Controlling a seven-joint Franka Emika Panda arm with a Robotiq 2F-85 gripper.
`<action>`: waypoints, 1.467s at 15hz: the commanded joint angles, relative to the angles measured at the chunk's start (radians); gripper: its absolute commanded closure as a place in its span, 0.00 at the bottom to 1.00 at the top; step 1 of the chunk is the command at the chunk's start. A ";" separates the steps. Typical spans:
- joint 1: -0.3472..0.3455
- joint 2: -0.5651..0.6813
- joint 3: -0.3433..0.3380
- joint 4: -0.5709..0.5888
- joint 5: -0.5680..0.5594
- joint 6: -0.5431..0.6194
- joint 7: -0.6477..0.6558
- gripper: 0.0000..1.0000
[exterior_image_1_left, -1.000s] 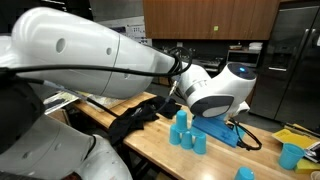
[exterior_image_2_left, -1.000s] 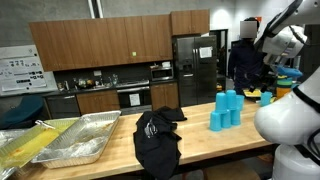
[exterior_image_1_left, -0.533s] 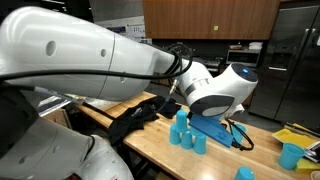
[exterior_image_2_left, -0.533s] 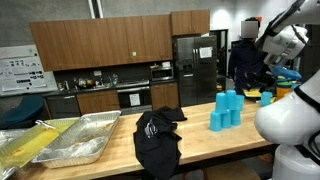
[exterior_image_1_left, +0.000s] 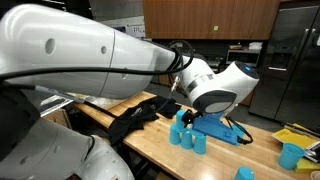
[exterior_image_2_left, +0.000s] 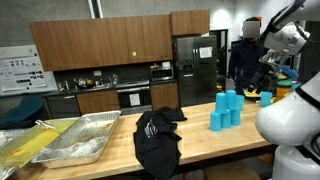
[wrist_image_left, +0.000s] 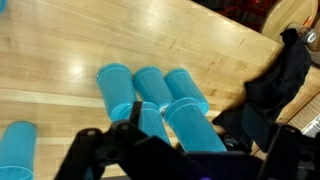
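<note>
Several blue plastic cups (wrist_image_left: 150, 95) stand clustered on the wooden counter, seen in both exterior views (exterior_image_1_left: 186, 132) (exterior_image_2_left: 227, 110). In the wrist view my gripper (wrist_image_left: 185, 155) hovers over the cluster, open, its dark fingers (wrist_image_left: 100, 152) spread wide on either side of the nearest cup (wrist_image_left: 192, 125). Nothing is held. A crumpled black cloth (wrist_image_left: 285, 75) lies beside the cups, also showing in both exterior views (exterior_image_1_left: 135, 120) (exterior_image_2_left: 157, 140). In an exterior view the fingertips show below my white wrist (exterior_image_1_left: 215, 90).
One more blue cup (wrist_image_left: 15, 150) stands apart from the cluster. Further blue cups (exterior_image_1_left: 290, 155) sit at the counter's far end, near a yellow flat thing (exterior_image_1_left: 220, 128). Foil trays (exterior_image_2_left: 60, 140) occupy the counter end beyond the cloth. Kitchen cabinets and a fridge (exterior_image_2_left: 195, 65) line the back wall.
My wrist has risen a little and shifted toward the cup cluster. The cups and the cloth have stayed where they were, and the jaws are still wide.
</note>
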 joint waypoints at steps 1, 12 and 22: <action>-0.013 0.005 0.012 0.002 0.006 -0.003 -0.013 0.00; -0.004 -0.026 0.024 0.003 -0.119 -0.140 -0.288 0.00; 0.049 0.011 0.122 0.061 -0.196 -0.075 -0.470 0.00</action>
